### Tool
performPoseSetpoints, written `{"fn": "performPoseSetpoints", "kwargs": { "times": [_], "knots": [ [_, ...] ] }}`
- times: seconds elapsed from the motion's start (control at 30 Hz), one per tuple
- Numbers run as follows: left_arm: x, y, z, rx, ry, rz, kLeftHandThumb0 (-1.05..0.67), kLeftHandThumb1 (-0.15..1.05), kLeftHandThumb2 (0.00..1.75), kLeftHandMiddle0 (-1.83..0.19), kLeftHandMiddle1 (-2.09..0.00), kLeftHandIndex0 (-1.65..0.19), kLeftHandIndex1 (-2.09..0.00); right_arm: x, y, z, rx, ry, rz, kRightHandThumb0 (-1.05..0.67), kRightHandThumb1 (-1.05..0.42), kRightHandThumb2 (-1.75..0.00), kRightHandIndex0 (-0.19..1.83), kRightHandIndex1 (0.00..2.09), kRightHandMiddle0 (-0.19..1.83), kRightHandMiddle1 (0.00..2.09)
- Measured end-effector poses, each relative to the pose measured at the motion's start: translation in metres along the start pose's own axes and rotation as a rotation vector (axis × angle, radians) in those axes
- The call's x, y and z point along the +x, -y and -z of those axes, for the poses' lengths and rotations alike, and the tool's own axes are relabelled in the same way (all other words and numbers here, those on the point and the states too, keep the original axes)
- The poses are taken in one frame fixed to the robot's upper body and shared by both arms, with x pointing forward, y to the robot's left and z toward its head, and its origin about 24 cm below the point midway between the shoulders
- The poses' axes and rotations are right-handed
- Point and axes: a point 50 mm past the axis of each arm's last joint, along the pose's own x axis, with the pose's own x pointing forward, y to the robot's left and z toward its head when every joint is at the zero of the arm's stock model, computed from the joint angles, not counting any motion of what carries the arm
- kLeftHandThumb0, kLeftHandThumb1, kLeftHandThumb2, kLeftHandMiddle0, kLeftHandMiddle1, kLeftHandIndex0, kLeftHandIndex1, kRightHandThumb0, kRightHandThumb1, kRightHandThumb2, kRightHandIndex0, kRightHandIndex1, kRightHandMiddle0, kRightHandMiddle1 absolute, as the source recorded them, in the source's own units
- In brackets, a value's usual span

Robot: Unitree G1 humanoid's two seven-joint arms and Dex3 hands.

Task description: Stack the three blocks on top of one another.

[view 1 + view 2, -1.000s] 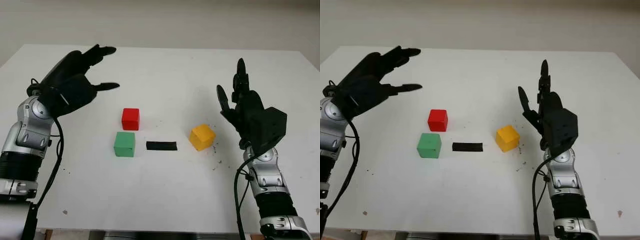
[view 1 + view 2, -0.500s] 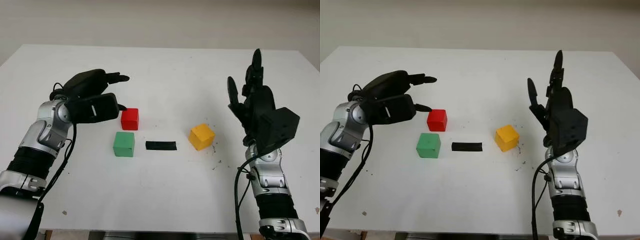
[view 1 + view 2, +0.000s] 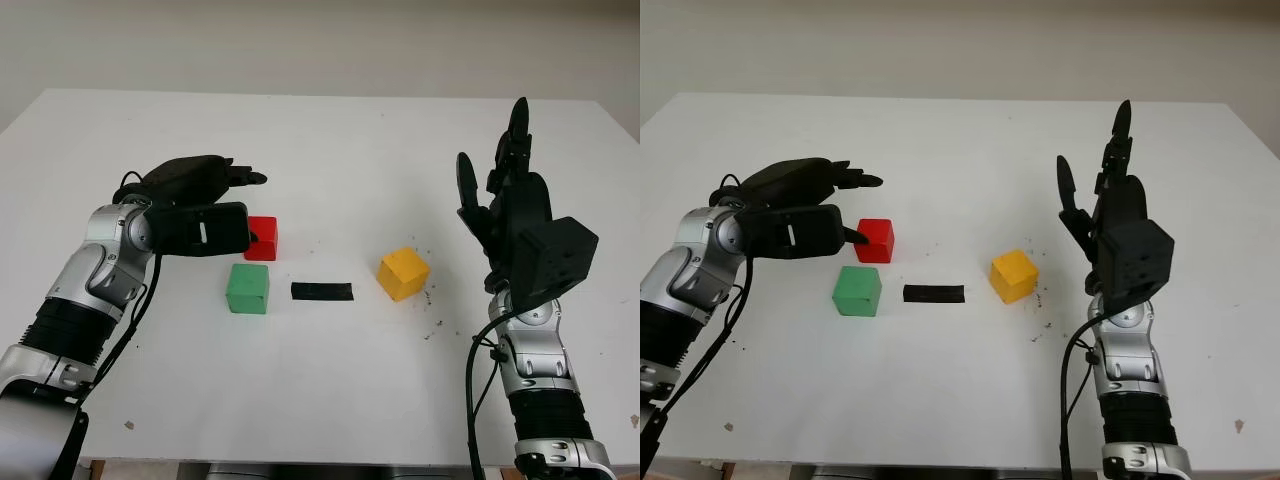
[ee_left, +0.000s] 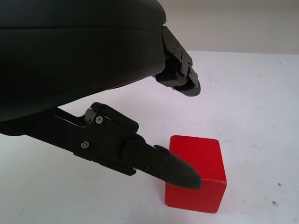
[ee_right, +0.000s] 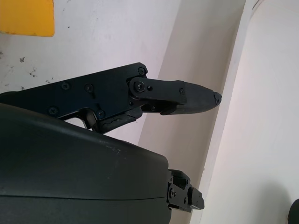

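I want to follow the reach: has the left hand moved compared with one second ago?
Yes. The left hand came down and toward the red block, and is now open near it.

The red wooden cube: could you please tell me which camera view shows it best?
The left wrist view: the red wooden cube sits close up, one finger of the left robot hand crossing its corner. Both eye views show it small on the white table, partly hidden behind that hand.

- The left hand (image 3: 200, 205) was matte black, its shell broad and smooth.
- The right hand (image 3: 520, 225) matched, boxy at the back.
- Forearms were silver, ribbed black lower down.
- Black cables looped beside both.
- Small screws dotted the fingers (image 4: 159, 163).
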Motion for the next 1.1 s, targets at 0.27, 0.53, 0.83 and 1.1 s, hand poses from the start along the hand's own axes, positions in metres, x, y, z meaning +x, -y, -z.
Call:
{"fn": "performPoseSetpoints", "kwargs": {
  "times": [0.27,0.53,0.83,1.1],
  "knots": [
    [0.001,0.007,0.0,0.026,0.005,0.02,-0.7,0.87,0.05,-0.13,-0.06,-0.41,-0.17,0.0,-0.001,0.001,-0.026,-0.006,0.004,-0.63,-1.05,-0.45,-0.16,0.05,-0.14,0.05],
    [0.002,0.011,-0.001,0.074,-0.003,0.009,-0.65,0.86,0.05,-0.16,-0.07,-0.45,-0.2,-0.001,-0.002,0.002,-0.017,-0.017,-0.003,-0.62,-1.05,-0.45,-0.18,0.05,-0.14,0.05],
    [0.006,0.023,-0.003,0.186,-0.024,-0.07,-0.58,0.89,0.06,-0.32,-0.07,-0.51,-0.46,-0.004,-0.003,0.006,0.017,-0.033,-0.024,-0.61,-1.05,-0.45,-0.19,0.03,-0.15,0.05],
    [0.009,0.031,-0.003,0.146,-0.022,-0.053,-0.56,0.92,0.06,-0.39,-0.08,-0.46,-0.94,-0.005,-0.003,0.006,0.015,-0.033,-0.026,-0.61,-1.05,-0.46,-0.19,0.03,-0.16,0.05]
  ]
}}
